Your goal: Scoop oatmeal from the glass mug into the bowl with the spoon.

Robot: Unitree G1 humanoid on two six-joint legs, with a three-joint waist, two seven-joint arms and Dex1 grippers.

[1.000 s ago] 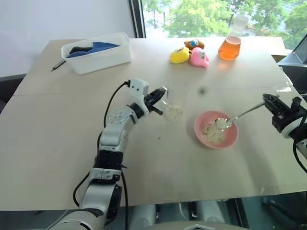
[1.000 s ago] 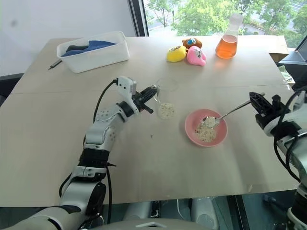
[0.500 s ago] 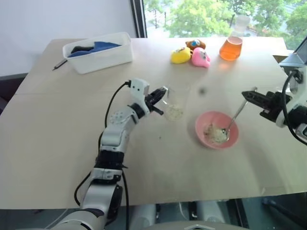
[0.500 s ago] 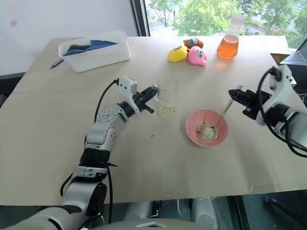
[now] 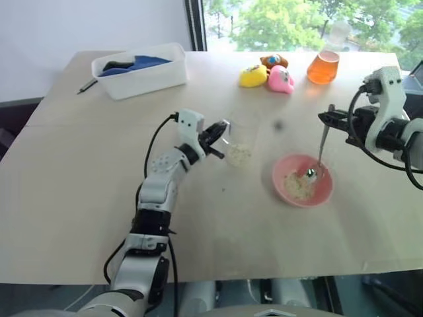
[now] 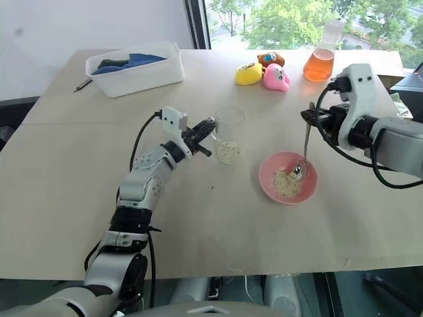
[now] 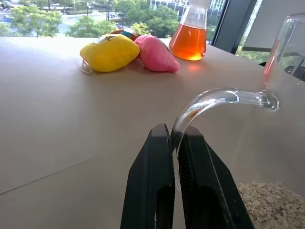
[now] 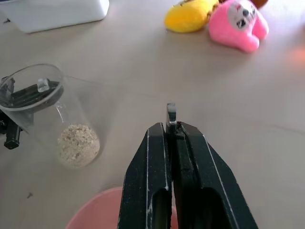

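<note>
Bench: pale, seen from the head views, carrying all items listed.

Glass mug: centre of frame, upright, a shallow layer of oatmeal at its bottom. We recorded the left gripper pinched together on the mug's clear handle, the curved glass caught between the two black fingers.

Bowl: pink, right of centre, just beside the mug but apart from it, holding a small heap of oatmeal.

Spoon: standing nearly upright, its oval end down inside the bowl, its handle top clamped in the right gripper, whose fingers were pressed together around the thin metal.

Soft toys, yellow and pink, with a brown one behind: upper centre of frame.

Flask of orange liquid: upper right, near the toys.

White tub with blue contents: upper left. A dark pen lay just left of it.
</note>
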